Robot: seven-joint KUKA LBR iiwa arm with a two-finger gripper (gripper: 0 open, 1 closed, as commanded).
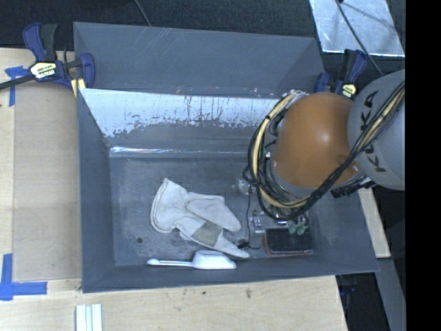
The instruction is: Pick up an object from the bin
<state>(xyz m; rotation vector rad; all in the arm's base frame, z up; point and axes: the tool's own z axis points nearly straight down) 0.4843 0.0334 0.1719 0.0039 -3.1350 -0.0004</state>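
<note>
The arm's rounded orange wrist cover [313, 140], ringed with looped cables, hangs over the right half of the grey metal bin [207, 164]. The gripper [259, 232] below it is down near the bin floor at the front right. It sits between two things: the right edge of a crumpled white fabric glove [189, 216] lying mid-floor, and a flat black rectangular object [289, 241] just beside it on the right. The wrist hides its tip, so I cannot tell whether it is open or closed on anything. A white plastic spoon [200, 261] lies along the front wall, touching the glove's lower edge. Coming straight down from above probably keeps the bulky wrist clear of the sloping walls. The pick looks likeliest to be the glove's edge or the black object, and nothing is lifted yet
</note>
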